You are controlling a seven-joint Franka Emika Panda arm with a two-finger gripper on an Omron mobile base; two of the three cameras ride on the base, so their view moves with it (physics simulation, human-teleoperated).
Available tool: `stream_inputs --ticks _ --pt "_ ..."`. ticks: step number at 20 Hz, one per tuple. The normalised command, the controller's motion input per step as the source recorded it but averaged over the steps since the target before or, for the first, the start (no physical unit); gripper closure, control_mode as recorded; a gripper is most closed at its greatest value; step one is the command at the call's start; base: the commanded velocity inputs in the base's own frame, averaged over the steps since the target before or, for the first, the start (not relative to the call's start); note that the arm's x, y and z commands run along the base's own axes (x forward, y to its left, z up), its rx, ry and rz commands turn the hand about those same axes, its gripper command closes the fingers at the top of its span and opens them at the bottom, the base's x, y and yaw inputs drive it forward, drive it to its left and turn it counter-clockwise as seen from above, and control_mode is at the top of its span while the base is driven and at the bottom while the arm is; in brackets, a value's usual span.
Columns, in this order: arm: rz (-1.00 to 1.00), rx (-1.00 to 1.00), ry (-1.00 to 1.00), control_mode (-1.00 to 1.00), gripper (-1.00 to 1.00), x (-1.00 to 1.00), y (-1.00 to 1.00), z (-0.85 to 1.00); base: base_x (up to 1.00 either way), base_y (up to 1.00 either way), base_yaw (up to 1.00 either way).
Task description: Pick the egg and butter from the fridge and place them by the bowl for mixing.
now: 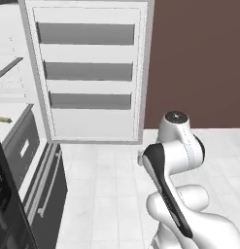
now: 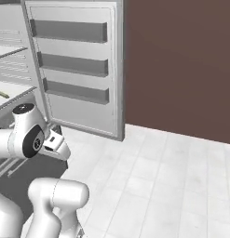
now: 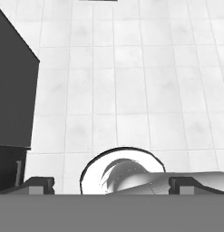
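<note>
The jaws [image 3: 111,183] are spread wide and hold nothing, pointed down at the tiled floor [image 3: 131,90]; the arm is folded near the base; the fridge [image 1: 87,73] stands open ahead, its door racks bare; the butter [image 2: 3,94] lies on a left shelf; the egg cannot be made out; the reach into the fridge seems pending, so the arm must be extended left; no writing is legible.

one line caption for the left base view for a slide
Arm folded before the open fridge door; butter on a shelf at left.
</note>
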Motion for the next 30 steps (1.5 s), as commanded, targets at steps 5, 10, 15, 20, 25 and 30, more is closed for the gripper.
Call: stream_inputs --ticks 5,10,15,20,25,30 --pt "0.0 0.0 0.0 1.0 -1.0 0.0 0.0 0.0 0.74 -0.03 0.36" --pt "0.0 0.0 0.0 1.0 -1.0 0.0 0.0 0.0 0.57 -0.01 0.62" --pt "0.0 0.0 0.0 1.0 -1.0 0.0 0.0 0.0 0.39 0.0 0.79" --pt "0.0 0.0 0.0 1.0 -1.0 0.0 0.0 0.0 0.45 0.0 0.74" --pt "0.0 0.0 0.0 1.0 -1.0 0.0 0.0 0.0 0.57 -0.14 0.5" --pt "0.0 0.0 0.0 1.0 -1.0 0.0 0.0 0.0 0.56 -0.34 0.26"
